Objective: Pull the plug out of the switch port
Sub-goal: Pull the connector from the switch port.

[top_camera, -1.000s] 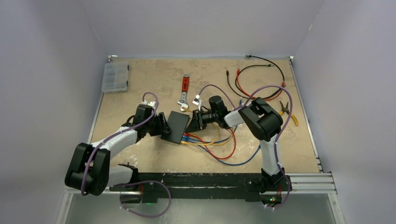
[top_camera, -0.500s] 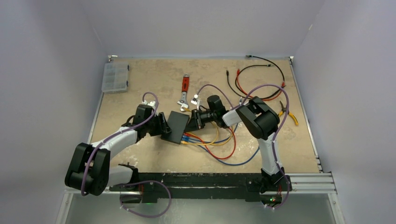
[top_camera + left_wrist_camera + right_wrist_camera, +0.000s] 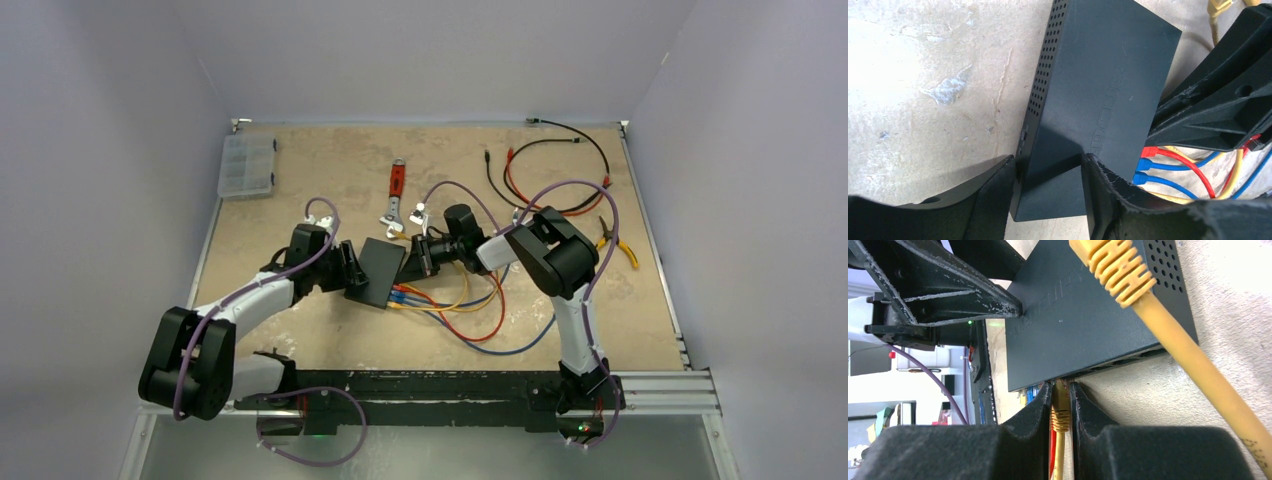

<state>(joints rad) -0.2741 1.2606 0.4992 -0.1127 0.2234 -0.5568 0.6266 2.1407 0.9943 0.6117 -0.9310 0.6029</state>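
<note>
The switch (image 3: 378, 268), a flat matte black box, lies mid-table with blue, red and yellow plugs (image 3: 400, 297) in the ports on its right edge. My left gripper (image 3: 352, 272) is open at its left end. In the left wrist view the fingers (image 3: 1103, 200) straddle the switch's left edge. My right gripper (image 3: 412, 262) reaches in from the right. In the right wrist view it (image 3: 1061, 390) is shut on a yellow plug (image 3: 1060, 412) at the port edge of the switch (image 3: 1083, 315). I cannot tell whether that plug is still seated.
A loose yellow plug and cable (image 3: 1113, 270) crosses the right wrist view. A red-handled wrench (image 3: 395, 200) lies behind the switch, a clear compartment box (image 3: 247, 166) at back left, pliers (image 3: 612, 238) and red and black leads (image 3: 545, 165) at back right. Coloured cables (image 3: 470, 315) trail toward me.
My right arm shifted slightly left over the first half second, then held still. The left arm and the switch have not moved.
</note>
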